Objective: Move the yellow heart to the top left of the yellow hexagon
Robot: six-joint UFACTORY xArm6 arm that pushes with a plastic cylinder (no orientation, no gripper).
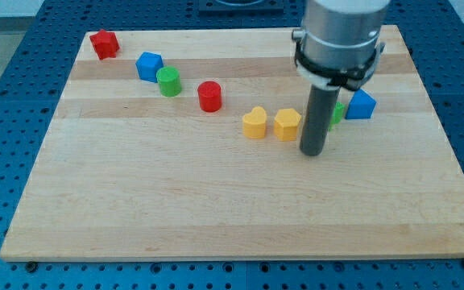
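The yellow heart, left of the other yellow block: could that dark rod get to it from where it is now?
Probably yes, but not straight. My tip sits at the view's right of the yellow hexagon, which lies between it and the yellow heart. The board below both looks bare, so swinging round underneath seems open.

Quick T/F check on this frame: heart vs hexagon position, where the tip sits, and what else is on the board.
1. The yellow heart lies to the view's left of the yellow hexagon. True.
2. The heart is already at the hexagon's top left. False: the two sit level, side by side.
3. My tip is touching the heart. False: it stands at the hexagon's right, slightly lower in the view, on the far side from the heart.
4. A green block shows partly behind the rod, with a blue block to its right. True.
5. The red cylinder lies to the view's right of the hexagon. False: it lies up and left of the heart.
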